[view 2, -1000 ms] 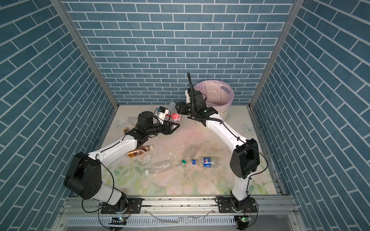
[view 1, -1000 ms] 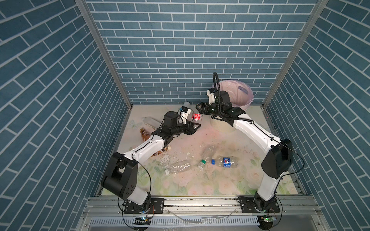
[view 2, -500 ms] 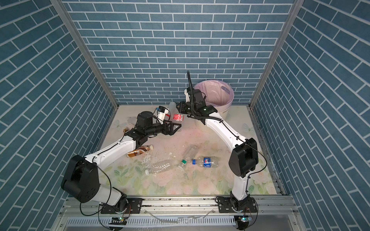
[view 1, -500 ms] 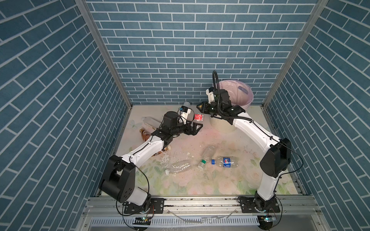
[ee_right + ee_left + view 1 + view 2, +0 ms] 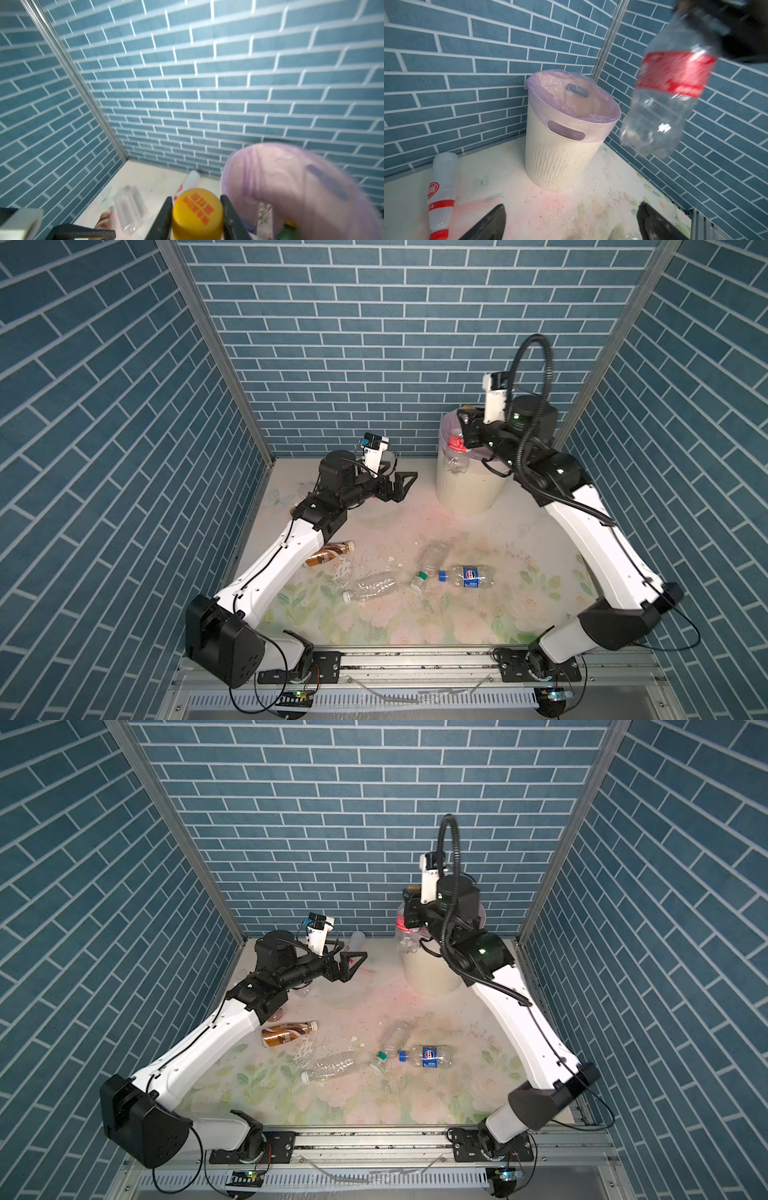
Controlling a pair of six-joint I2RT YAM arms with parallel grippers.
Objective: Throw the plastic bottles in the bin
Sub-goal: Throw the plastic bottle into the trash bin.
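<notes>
A: Look at the right gripper (image 5: 196, 204). Holding something?
B: Yes, pinching the red-label bottle (image 5: 670, 79) at its yellow cap (image 5: 197, 217), up in the air beside the bin (image 5: 560, 162) in the back corner.
A: And the left gripper (image 5: 571, 209)?
B: Spread wide, holding nothing. Well above the surface (image 5: 550, 207), near a white bottle (image 5: 441, 191).

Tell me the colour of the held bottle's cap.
The cap is yellow with orange print; the right wrist view shows it best.
</notes>
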